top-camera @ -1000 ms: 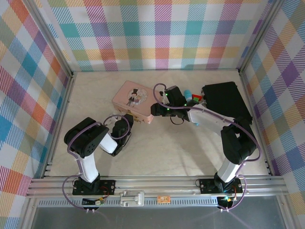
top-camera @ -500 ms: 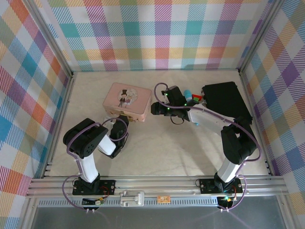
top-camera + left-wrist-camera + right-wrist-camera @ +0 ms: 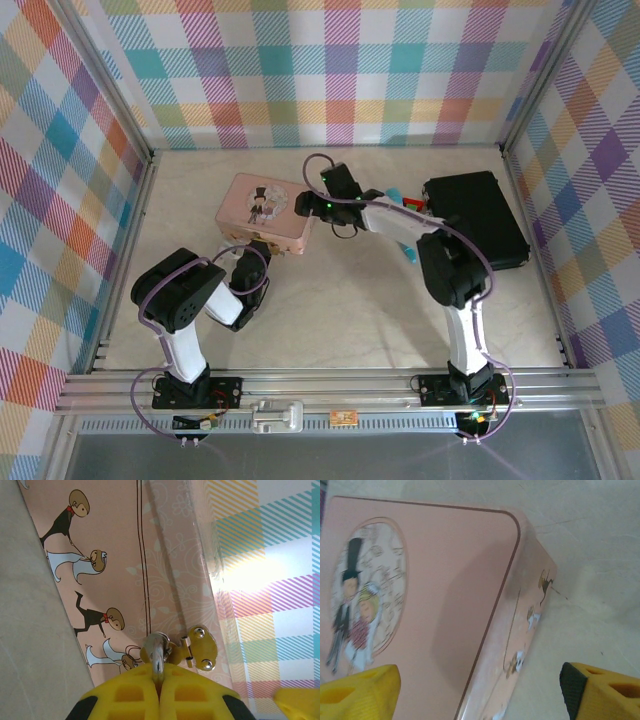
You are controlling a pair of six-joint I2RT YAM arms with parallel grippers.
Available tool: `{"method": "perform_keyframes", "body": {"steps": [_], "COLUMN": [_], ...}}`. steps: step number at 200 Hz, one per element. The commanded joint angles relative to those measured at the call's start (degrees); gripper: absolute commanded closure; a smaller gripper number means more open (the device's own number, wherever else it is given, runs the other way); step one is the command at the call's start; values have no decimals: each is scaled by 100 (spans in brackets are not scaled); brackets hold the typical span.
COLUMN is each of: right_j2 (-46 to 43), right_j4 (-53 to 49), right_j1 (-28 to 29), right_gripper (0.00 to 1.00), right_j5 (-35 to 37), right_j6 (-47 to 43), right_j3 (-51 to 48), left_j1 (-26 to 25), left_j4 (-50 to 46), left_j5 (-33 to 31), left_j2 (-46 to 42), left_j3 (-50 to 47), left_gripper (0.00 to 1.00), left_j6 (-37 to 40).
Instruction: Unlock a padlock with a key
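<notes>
L gripper: yellow fingers pressed tight together, pinching the padlock by its thin silver shackle. Loop sticks out at 12 o'clock from the fingertips, touching the gold latch on the pink tin. Padlock body can't be made out.

Top view: L gripper sits at the tin's 6 o'clock edge. R gripper is at the tin's 3 o'clock edge.

R gripper: jaws spread wide, holding nothing. Tin lid lies between the pads, at 12 o'clock from them; can't tell if they touch it.

Teal tube and black case lie at 3 o'clock from the tin. Cream table, plaid walls, alu rail at 6 o'clock.
</notes>
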Motion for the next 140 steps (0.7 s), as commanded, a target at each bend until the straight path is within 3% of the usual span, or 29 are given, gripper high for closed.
{"method": "perform_keyframes", "body": {"steps": [1,37,140], "right_j2": [339,621,-40], "right_j4": [-220,-727,-484], "right_j1": [78,190,229], "right_gripper": [17,18,24], "right_j5": [102,710,1466], "right_j6": [324,581,1497], "right_j3": [422,627,-738], "left_j1": [49,53,63], "left_j4": [365,374,392], "left_j5": [-141,-309,-1764], "left_j2": [-93,-95,-147], "left_j3": [51,1,134], "left_gripper": [100,100,100], "left_j6": [104,135,-60]}}
